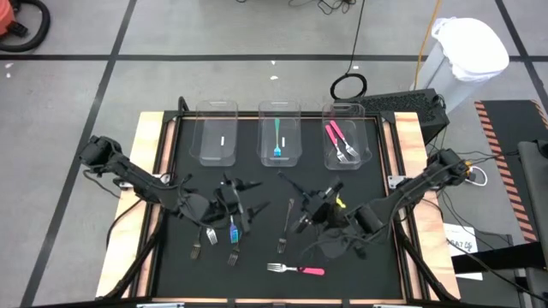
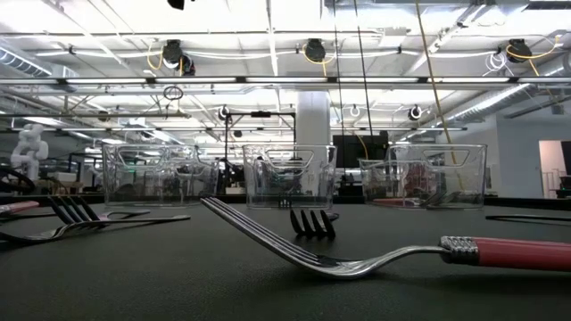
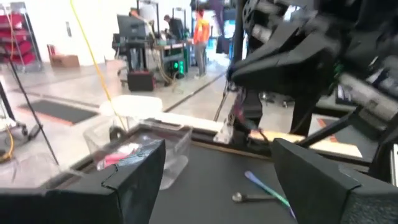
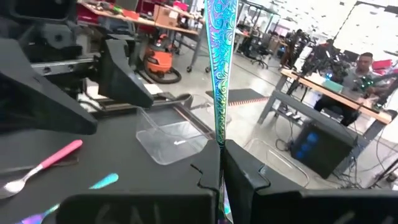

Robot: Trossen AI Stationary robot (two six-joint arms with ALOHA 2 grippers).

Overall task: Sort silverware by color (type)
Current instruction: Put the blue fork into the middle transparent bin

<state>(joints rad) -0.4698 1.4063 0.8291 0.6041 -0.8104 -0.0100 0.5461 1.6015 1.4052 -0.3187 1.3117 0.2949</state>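
Note:
Several forks lie flat on the black mat: a blue-handled one, dark ones and a pink-handled one, which is large in the low view. My left gripper hovers open just beyond the blue fork. The left wrist view shows a blue-handled piece on the mat past its fingers. My right gripper is mid-mat, shut on an iridescent teal handle. A teal fork lies in the middle bin and pink forks in the right bin. My right gripper pinches the iridescent teal piece of silverware between its two shut fingers, on the handle. The fingers lie across it, coming roughly level from the table's right. The handle stands upright above them. Its lower end is hidden by the fingers.
Three clear bins stand in a row along the mat's far edge; the left one holds a small white item. The two arms meet near the mat's middle. Wooden table borders frame the mat. People and benches show in the room beyond.

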